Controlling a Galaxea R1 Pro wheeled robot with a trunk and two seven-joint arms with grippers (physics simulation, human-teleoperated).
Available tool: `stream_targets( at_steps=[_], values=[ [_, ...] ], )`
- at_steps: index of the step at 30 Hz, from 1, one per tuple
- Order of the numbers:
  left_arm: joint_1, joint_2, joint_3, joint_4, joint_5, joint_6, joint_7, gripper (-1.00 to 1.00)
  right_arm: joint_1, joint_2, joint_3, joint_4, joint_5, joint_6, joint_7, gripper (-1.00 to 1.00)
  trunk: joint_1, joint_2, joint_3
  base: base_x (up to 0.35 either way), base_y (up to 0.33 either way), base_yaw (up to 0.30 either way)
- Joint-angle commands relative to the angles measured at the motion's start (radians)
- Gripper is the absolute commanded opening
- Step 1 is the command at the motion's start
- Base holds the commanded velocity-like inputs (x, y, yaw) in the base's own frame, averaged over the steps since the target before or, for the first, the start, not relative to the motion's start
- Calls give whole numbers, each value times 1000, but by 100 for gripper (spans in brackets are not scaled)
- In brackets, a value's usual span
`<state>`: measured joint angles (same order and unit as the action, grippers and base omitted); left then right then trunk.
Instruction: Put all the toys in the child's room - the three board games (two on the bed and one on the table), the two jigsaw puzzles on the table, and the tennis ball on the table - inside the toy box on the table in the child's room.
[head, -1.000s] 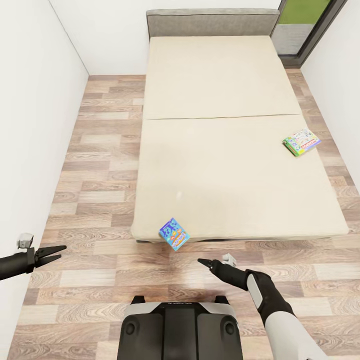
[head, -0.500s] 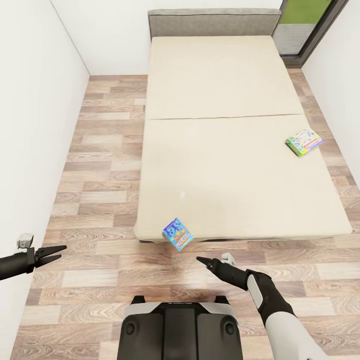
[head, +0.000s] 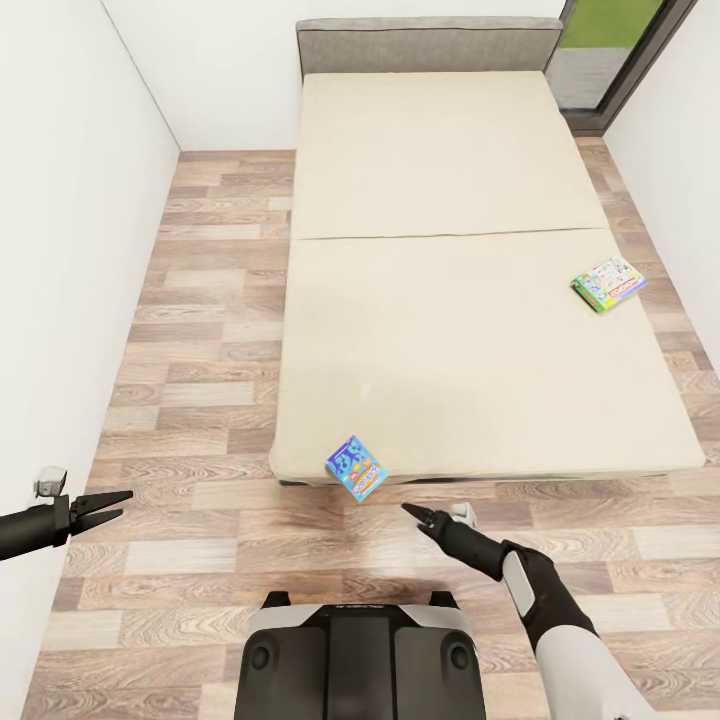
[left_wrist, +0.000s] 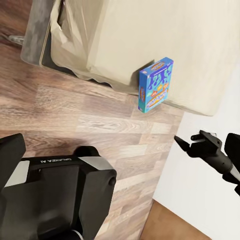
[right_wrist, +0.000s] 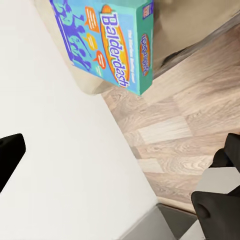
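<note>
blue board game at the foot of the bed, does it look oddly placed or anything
Yes. The blue board game sits skewed at the very foot edge of the bed, and looks to overhang the mattress above the wood floor, so it could tip off. The green-edged board game lies flat near the bed's right edge.

I read "Balderdash" on the blue board game (right_wrist: 107, 42) in my right wrist view: once in large blue letters inside an orange oval on the cover, and again in smaller letters on an orange oval along the box's narrow teal side. In my head view the same box (head: 356, 468) sits at the near edge of the bed (head: 460, 330), but its print is too small to read there. The green-edged game (head: 608, 284) near the bed's right edge has a busy white cover whose lettering I cannot make out. On the robot base (left_wrist: 55, 195), my left wrist view shows a short line of pale characters, "GALAXEA AI".
</note>
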<state>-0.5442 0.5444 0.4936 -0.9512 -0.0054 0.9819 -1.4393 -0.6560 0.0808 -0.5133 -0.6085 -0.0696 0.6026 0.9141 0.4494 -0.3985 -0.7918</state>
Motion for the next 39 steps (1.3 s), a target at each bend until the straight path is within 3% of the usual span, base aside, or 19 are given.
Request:
stream_targets(
  at_steps=[1, 4, 9, 20, 28, 39],
  values=[
    [0, 0, 0, 0, -1, 11, -4, 100, -1, 0, -9, 0, -4, 7, 23, 100, 1, -2, -1, 17, 0, 0],
    [0, 0, 0, 0, -1, 11, -4, 100, -1, -6, -13, 1, -12, 6, 84, 100, 1, -2, -1, 49, 0, 0],
    [0, 0, 0, 0, -1, 11, -4, 100, -1, -10, -15, 1, -14, 5, 118, 100, 1, -2, -1, 27, 0, 0],
    [0, 0, 0, 0, -1, 10, -4, 100, 2, -13, -22, 2, -15, 3, 120, 100, 1, -2, -1, 8, 0, 0],
    [0, 0, 0, 0, 0, 10, -4, 100, 4, -24, -100, 11, -13, 1, 101, 100, 1, -2, -1, 112, 0, 0],
    [0, 0, 0, 0, -1, 11, -4, 100, 5, -24, -109, 14, -5, -2, 97, 100, 1, -2, -1, 11, 0, 0]
  ],
)
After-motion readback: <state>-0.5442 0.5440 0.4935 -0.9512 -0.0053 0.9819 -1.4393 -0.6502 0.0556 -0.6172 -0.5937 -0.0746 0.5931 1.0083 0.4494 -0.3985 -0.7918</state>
